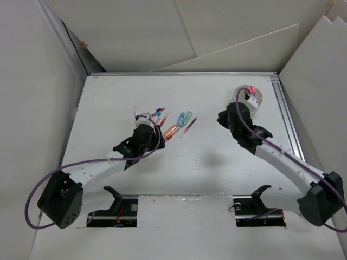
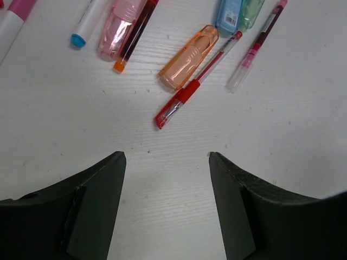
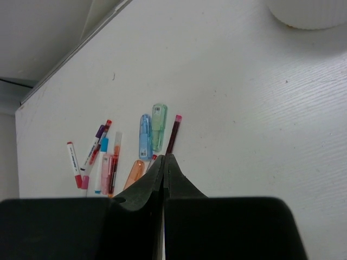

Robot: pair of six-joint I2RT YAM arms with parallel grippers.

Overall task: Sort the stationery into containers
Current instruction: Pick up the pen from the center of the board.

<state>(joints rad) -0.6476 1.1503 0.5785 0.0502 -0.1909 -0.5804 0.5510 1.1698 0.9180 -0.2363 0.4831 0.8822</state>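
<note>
Top external shows nearly all the stationery [image 1: 172, 125] loose on the table [image 1: 217, 168] in a cluster left of centre, well apart from the cup [image 1: 260, 96] at the far right. I judge the sorting barely begun. Something red and something white show at the cup, but they are too small to tell whether they lie inside it or in which compartment. Everything else is left to move.

Left gripper [image 2: 167, 181] hangs just short of the cluster, jaws wide apart and holding nothing, with bare table between the fingers. Nearest ahead is a red pen [image 2: 191, 89], lying slantwise and touching an orange piece [image 2: 190, 57]. Beyond lie a pink piece [image 2: 115, 30] with a dark red pen [image 2: 136, 33] along it, a white marker [image 2: 87, 24] and a clear pen [image 2: 255, 51]. A blue piece [image 2: 230, 13] and a green piece [image 2: 250, 11] are cut off by the top edge.

Right gripper [image 3: 164, 176] is near the cup, jaws pressed together with nothing seen between them. Its camera catches only the cup's lower wall, so the inside is hidden. From above, the right arm covers part of the cup and the left arm overlaps the cluster's edge, so a full count isn't possible
</note>
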